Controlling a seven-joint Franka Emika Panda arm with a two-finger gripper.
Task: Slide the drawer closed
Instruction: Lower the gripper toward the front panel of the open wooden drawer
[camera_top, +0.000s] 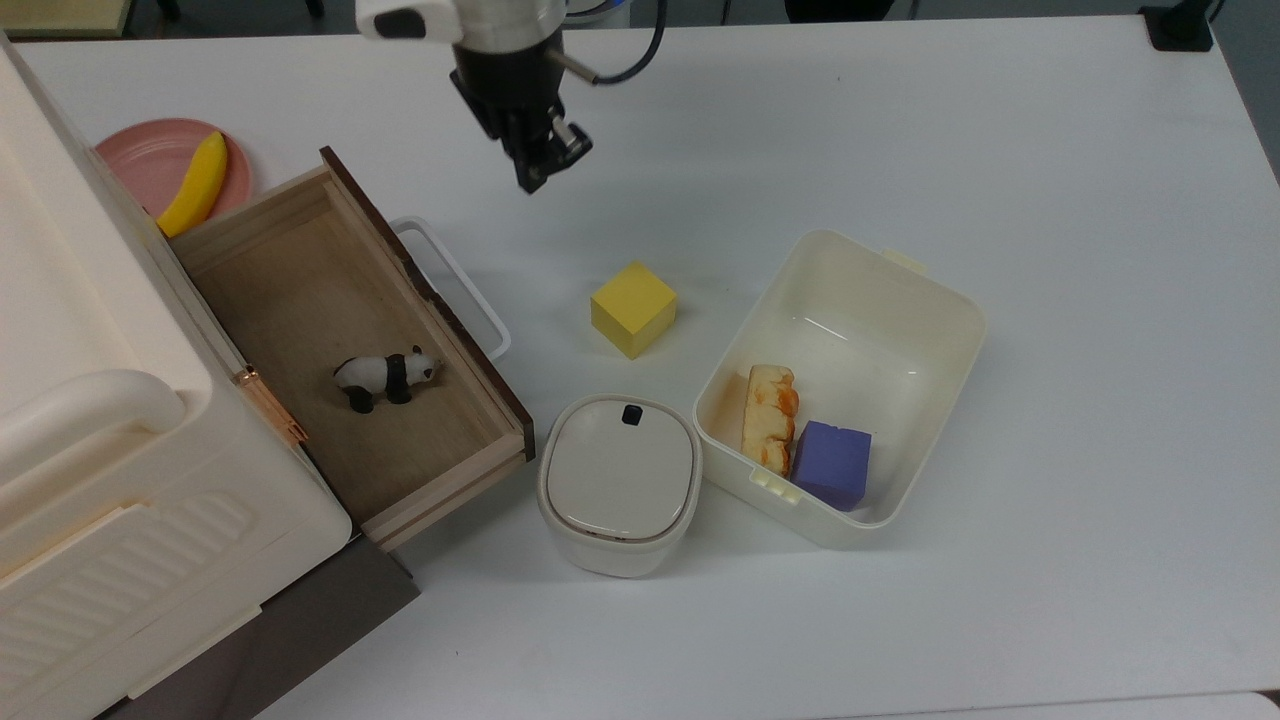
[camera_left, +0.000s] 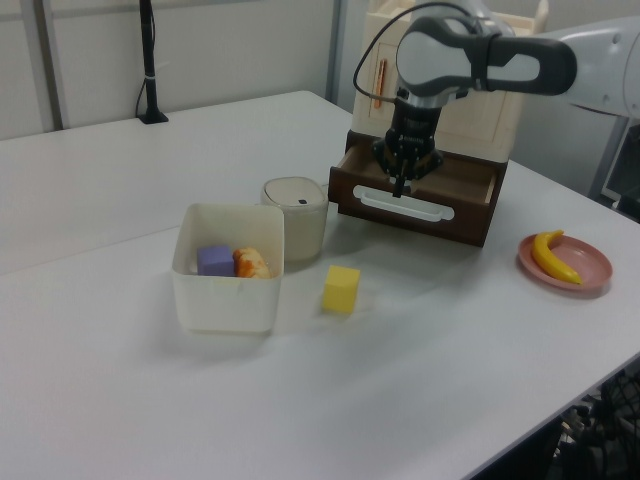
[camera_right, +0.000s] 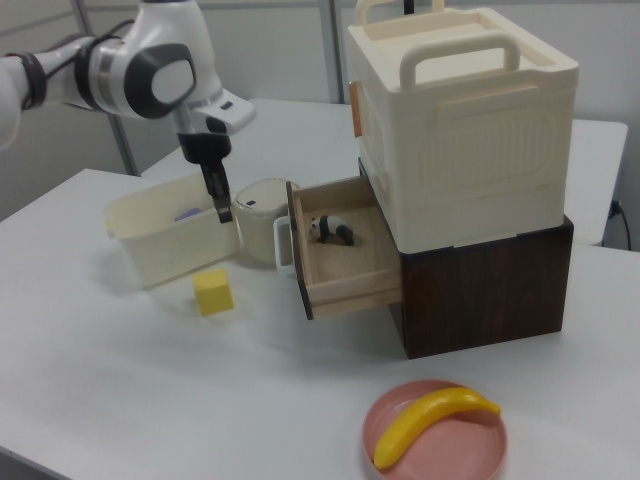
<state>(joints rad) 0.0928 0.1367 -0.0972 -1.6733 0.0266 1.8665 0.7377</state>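
I count one light-wood drawer with a dark brown front and white loop handle (camera_top: 340, 330), pulled out from the dark cabinet under one cream plastic box with handles (camera_right: 460, 120), and one small panda figure (camera_top: 385, 377) lies inside it. My one black gripper (camera_top: 535, 175) hangs above the white surface (camera_top: 1050, 200), near the handle, jaws pressed together on nothing. Around it: one yellow cube (camera_top: 633, 308), one lidded cream pot (camera_top: 619, 483), one cream open bin (camera_top: 955, 310) holding one purple block (camera_top: 832, 464) and one orange-white piece (camera_top: 770, 417), one pink plate (camera_top: 140, 150) with one banana (camera_top: 195, 185).
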